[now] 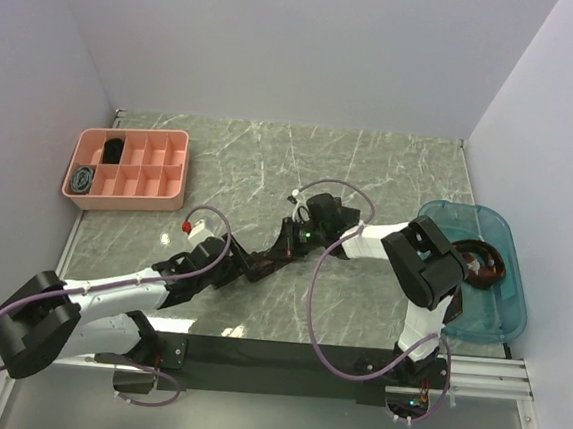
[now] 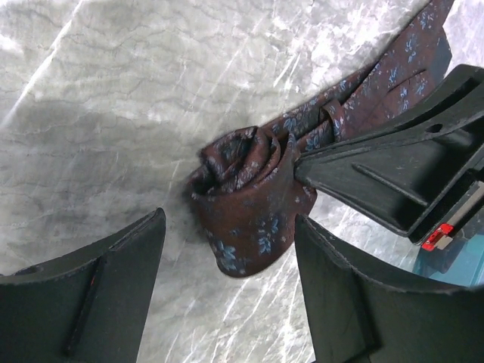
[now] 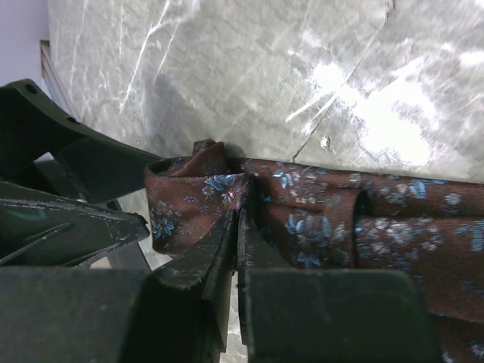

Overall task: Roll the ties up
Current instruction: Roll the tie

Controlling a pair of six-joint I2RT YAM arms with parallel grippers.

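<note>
Right hand (image 3: 236, 224): closed, fingertips pinching the maroon flowered tie (image 2: 253, 178) just beside its rolled end, low over the desk (image 2: 113, 91). Left hand (image 2: 228, 227): open, one finger either side of the roll, apparently touching neither side in the left wrist view. The roll is small and loose, only a few turns, with a broad flap lying out below it and the unrolled length running off toward the right. Risks, as judged: the pinch appears to take only the outer layers, so a pull by the right hand could drag the turns open rather than tighten them. If the left hand closes off-centre, it could flatten or skew the roll. The two hands are also very near each other, so a small misjudged move could bring finger against finger. Not verifiable: how much fabric lies between the right fingertips, whether the roll's underside is tucked, and how long the free part is. It leaves both wrist views, and in the top view the arms hide nearly all of it. Farther out, the pink tray (image 1: 133, 134) holds a dark coil (image 1: 115, 147) and a grey coil (image 1: 86, 179), too small to read. The teal bin (image 1: 503, 319) holds dark fabric (image 1: 481, 264), probably more ties, partly hidden by the right arm.
</note>
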